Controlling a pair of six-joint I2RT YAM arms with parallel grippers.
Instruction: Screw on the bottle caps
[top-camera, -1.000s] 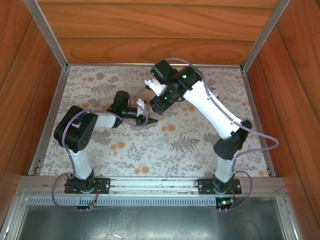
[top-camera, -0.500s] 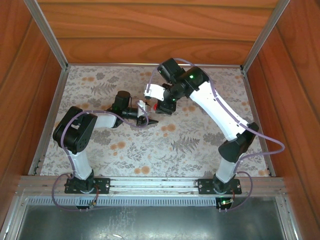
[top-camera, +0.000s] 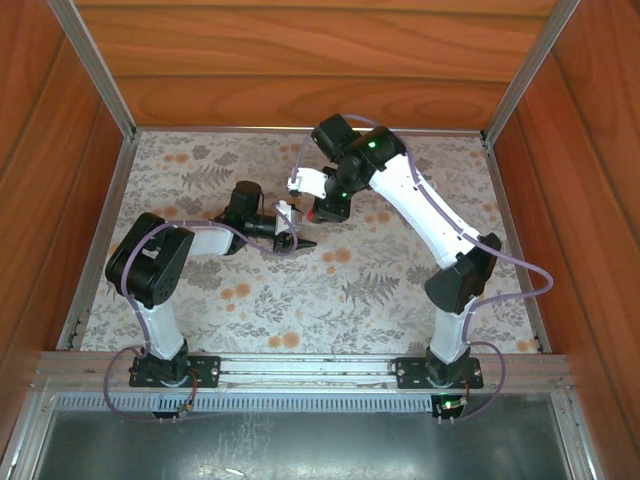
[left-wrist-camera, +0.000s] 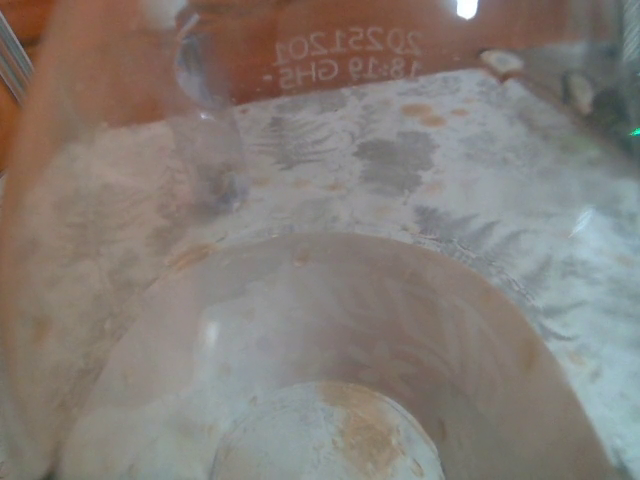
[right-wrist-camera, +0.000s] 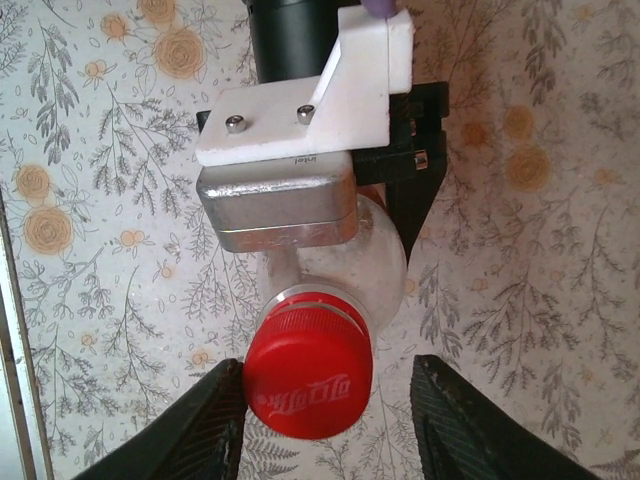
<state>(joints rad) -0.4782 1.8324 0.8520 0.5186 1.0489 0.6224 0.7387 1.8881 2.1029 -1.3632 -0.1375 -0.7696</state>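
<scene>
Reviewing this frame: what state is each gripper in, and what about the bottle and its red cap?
left gripper: shut on the clear bottle.
clear bottle: held around its body, with the cap over its mouth.
red cap: sitting on the bottle's neck; how far it is threaded cannot be told.
right gripper: open, one finger on each side of the red cap, with a visible gap on one side.

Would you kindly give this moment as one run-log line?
left gripper: shut on bottle | right gripper: jaws open astride red cap | red cap: on bottle neck
</scene>
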